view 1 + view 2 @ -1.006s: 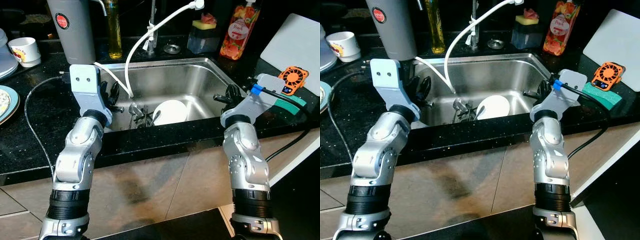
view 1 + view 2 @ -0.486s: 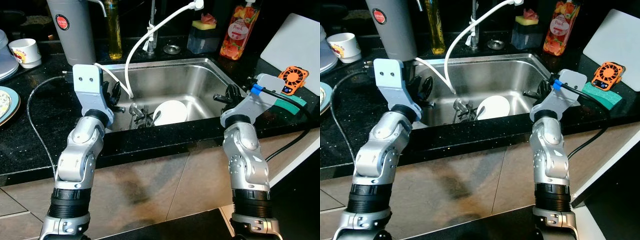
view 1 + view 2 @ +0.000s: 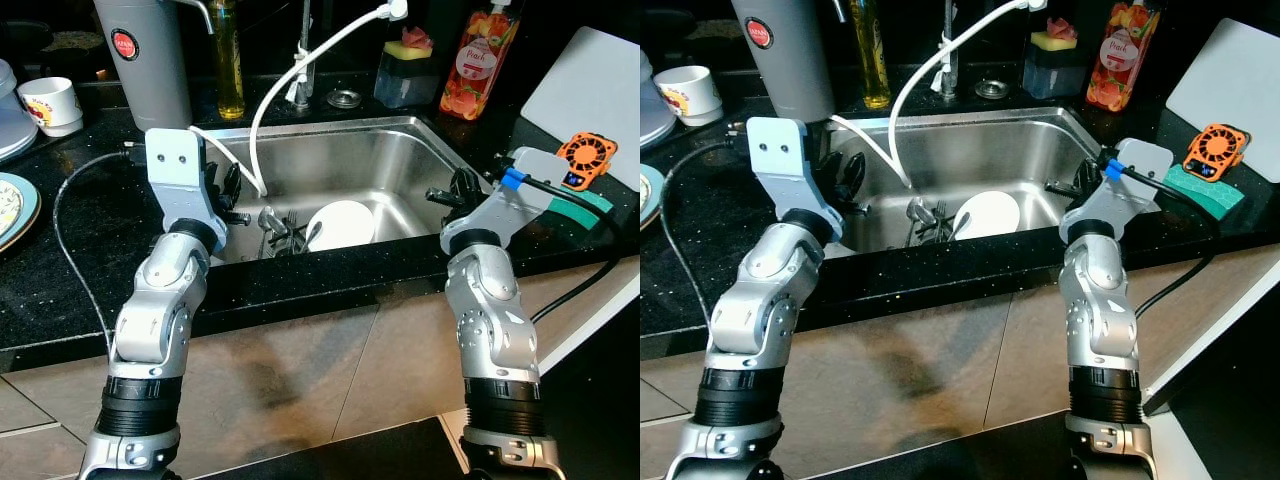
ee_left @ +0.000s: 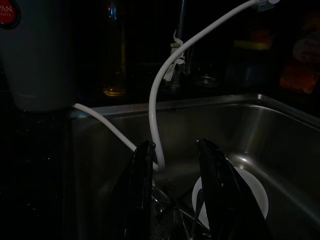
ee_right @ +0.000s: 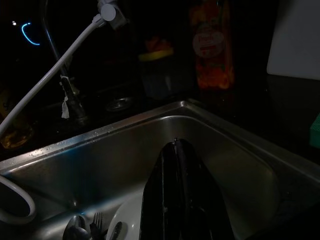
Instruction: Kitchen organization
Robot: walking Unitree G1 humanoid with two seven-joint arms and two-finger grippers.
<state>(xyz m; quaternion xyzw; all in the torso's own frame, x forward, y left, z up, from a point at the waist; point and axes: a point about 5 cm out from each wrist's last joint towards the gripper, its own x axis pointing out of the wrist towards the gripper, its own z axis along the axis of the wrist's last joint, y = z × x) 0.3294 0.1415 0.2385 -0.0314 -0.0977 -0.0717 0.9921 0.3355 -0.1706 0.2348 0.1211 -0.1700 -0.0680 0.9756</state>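
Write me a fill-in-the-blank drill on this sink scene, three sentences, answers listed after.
1. The white plate lies inside the ______.
2. The left gripper has its fingers ______, with nothing between them.
3. The orange fan sits on the counter on the robot's ______ side.

Answers: sink; open; right

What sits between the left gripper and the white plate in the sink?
In the left eye view, a pile of cutlery lies between the left gripper and the white plate, near the hose end.
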